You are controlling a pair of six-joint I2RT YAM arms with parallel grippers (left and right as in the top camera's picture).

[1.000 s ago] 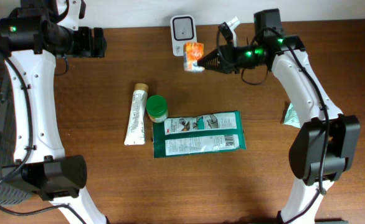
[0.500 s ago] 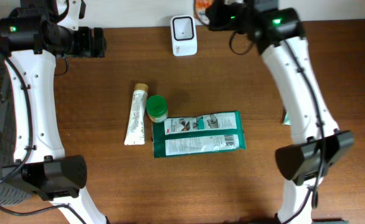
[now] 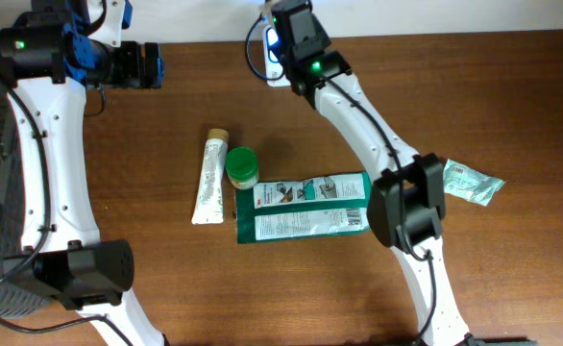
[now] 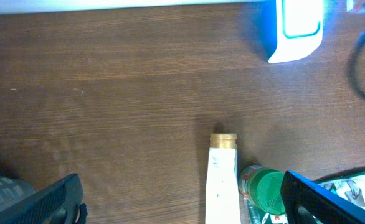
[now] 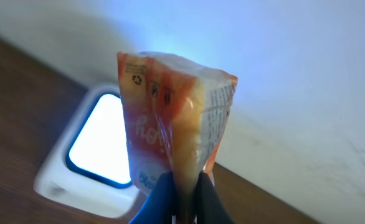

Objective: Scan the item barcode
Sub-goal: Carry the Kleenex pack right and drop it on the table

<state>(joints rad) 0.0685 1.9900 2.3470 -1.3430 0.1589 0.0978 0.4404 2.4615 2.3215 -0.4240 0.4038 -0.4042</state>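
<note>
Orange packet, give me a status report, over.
Right gripper shut on orange packet, held up by the lit scanner. Left gripper open, empty. Nothing between packet and scanner.

The overhead camera looks straight down on the whole wooden table (image 3: 166, 288), with both arms in frame. The left wrist camera hangs fairly high over the far-left part, tilted down toward the white scanner (image 4: 298, 31), the tube (image 4: 223, 183) and the green-capped jar (image 4: 266, 190), which overhead also shows. The right wrist camera sits very close, facing the orange packet (image 5: 170, 124) with the scanner behind it.
</note>
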